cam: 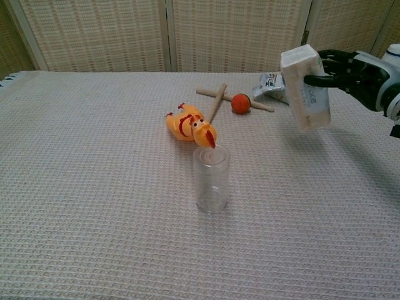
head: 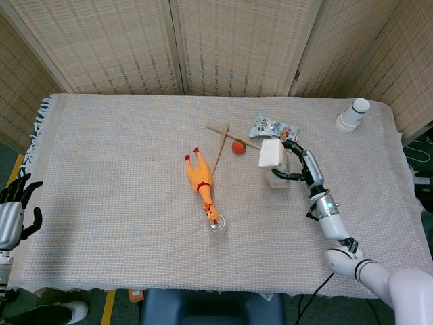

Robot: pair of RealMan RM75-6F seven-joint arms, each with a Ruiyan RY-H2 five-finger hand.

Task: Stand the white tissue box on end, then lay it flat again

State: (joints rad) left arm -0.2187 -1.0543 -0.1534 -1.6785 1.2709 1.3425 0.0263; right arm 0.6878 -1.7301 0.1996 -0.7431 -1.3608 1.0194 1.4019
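The white tissue box (head: 273, 161) (cam: 304, 87) is nearly upright and slightly tilted, lifted off the cloth in the chest view. My right hand (head: 298, 164) (cam: 350, 74) grips it from its right side, fingers wrapped on its upper part. My left hand (head: 15, 211) hangs off the table's left edge, fingers apart, holding nothing.
A rubber chicken (head: 201, 183) (cam: 189, 125) lies mid-table with a clear plastic cup (head: 216, 224) (cam: 211, 179) at its head. Crossed wooden sticks (head: 221, 142), a red strawberry (head: 238, 146) (cam: 240, 103) and a snack packet (head: 270, 126) lie behind the box. A white paper cup (head: 353, 115) stands far right.
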